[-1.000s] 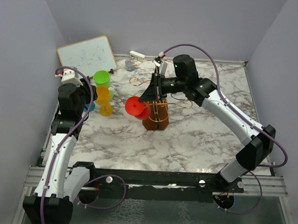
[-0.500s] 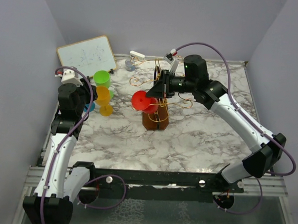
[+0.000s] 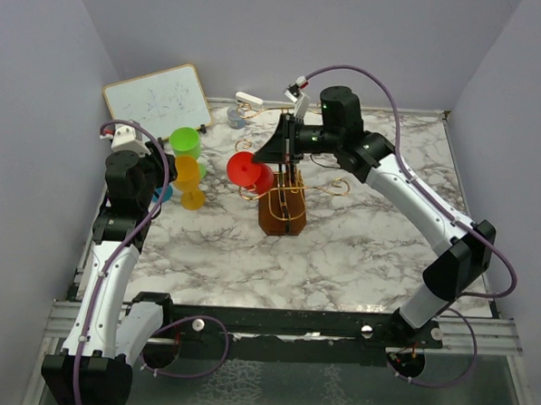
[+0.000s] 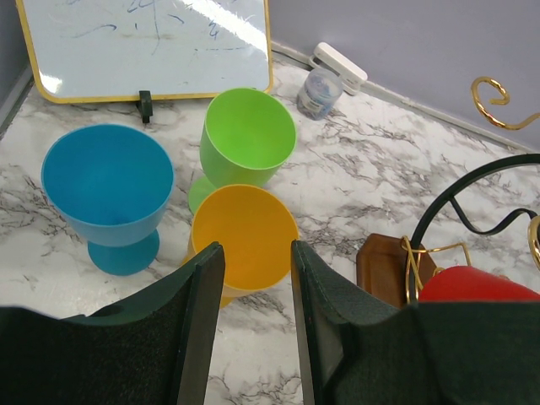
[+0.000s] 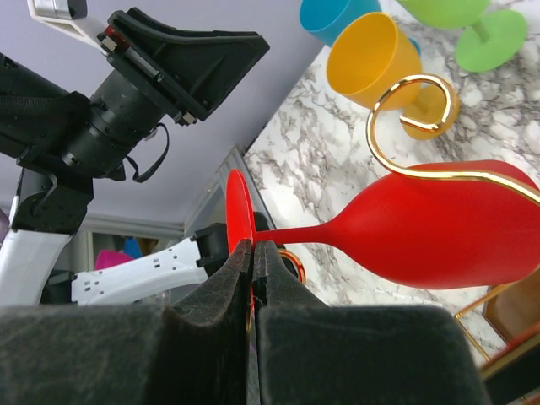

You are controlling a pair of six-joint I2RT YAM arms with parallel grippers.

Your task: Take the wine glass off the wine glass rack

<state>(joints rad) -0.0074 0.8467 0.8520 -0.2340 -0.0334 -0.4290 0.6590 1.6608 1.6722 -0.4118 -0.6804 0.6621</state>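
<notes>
Got the red wine glass [image 3: 251,174] hanging upside down up off the bench [image 3: 340,252], just left of the wine glass rack [image 3: 281,219], foot pointing up. Pinched at the stem right next to the foot by the right tool [image 5: 253,251], fingers pressed tight on it.

Can see a gold curled arm [image 5: 411,80] of the rack running along the top of the bowl in the right wrist view; can't tell if actually touching.

Compared with half a second ago: shifted left and a bit farther back. A second ago: sat nearer. So wiggled about, not pulled clean away. Probably not free of the wire yet.

Left tool [image 4: 253,253]: partly open, gripping nothing, hovering over the orange cup [image 4: 245,228] by the green cup [image 4: 247,135] and blue cup [image 4: 107,181], well off to the left.
</notes>
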